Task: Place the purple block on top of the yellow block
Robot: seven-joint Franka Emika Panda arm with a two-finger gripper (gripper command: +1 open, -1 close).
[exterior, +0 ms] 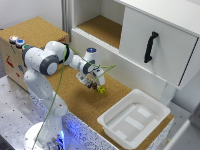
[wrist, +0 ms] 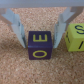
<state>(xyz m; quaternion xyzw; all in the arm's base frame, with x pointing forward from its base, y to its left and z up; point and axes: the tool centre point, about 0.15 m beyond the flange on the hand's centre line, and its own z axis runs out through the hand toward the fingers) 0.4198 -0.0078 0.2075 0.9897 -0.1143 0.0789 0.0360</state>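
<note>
Gripper [wrist: 41,31] down low over the cork mat [exterior: 75,92], fingers [wrist: 15,26] spread either side of the purple block [wrist: 40,46]. Spread wider than the block, a sliver of cork visible between each pad and the cube's sides, so straddling it, not clamped on it. Purple block sitting flat on the cork, yellowish letter marks on its top and front faces, an "O" readable on the front one.

Yellow block [wrist: 76,38] just beside the purple one, a narrow strip of cork between them, not touching. Also flat on the mat, dark marking on its faces, partly cut off at the edge of the wrist view. In the exterior view, only a small yellow-green speck [exterior: 101,89] peeking out right under the gripper [exterior: 93,82]; purple block too small and too hidden there to pick out.

Further out: white tray [exterior: 150,125] well apart from the blocks, toward the exterior view's right and nearer the camera, on the same cork surface. White cabinet [exterior: 165,30] at the far side with a black handle [exterior: 150,46] on its door and an open cork-lined shelf to the left of it. Wooden box [exterior: 12,57] with round buttons on top at the exterior view's left, behind the arm's base.
</note>
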